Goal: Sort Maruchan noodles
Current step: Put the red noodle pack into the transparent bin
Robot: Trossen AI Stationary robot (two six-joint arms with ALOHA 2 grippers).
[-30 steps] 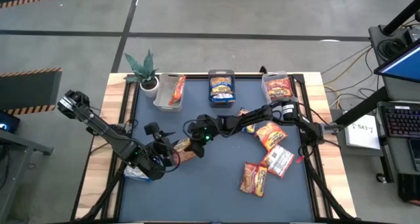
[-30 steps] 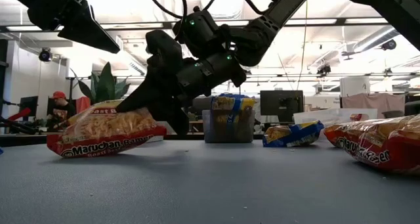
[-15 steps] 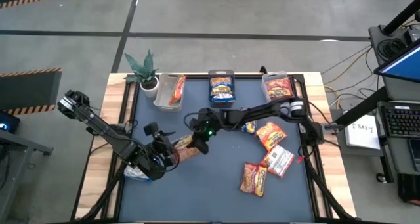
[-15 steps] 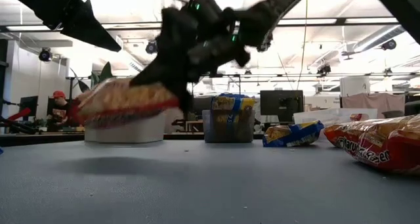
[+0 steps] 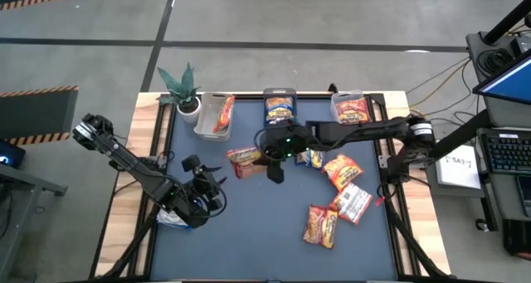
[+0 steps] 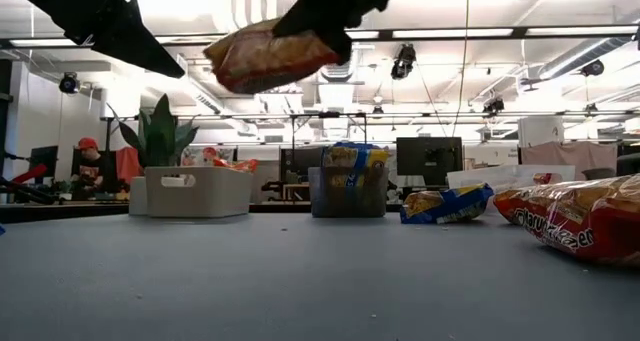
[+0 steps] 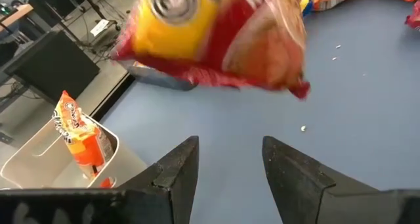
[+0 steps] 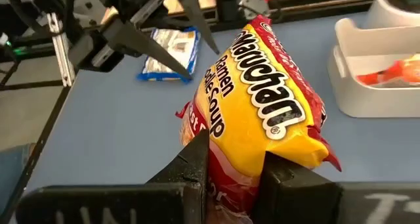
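Red noodle packet (image 5: 245,159) clamped in right gripper (image 5: 264,158), above table.

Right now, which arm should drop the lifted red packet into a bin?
Right. The right gripper is already clamped on the red packet, lifted off the table near the bins. The left gripper hangs open and empty farther from them.

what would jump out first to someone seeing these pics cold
The right gripper is shut on a red and yellow Maruchan packet and holds it in the air, clear of the blue table, just in front of the back row of three bins. The left gripper hangs open near the table's front left. Several more packets lie loose on the right side.
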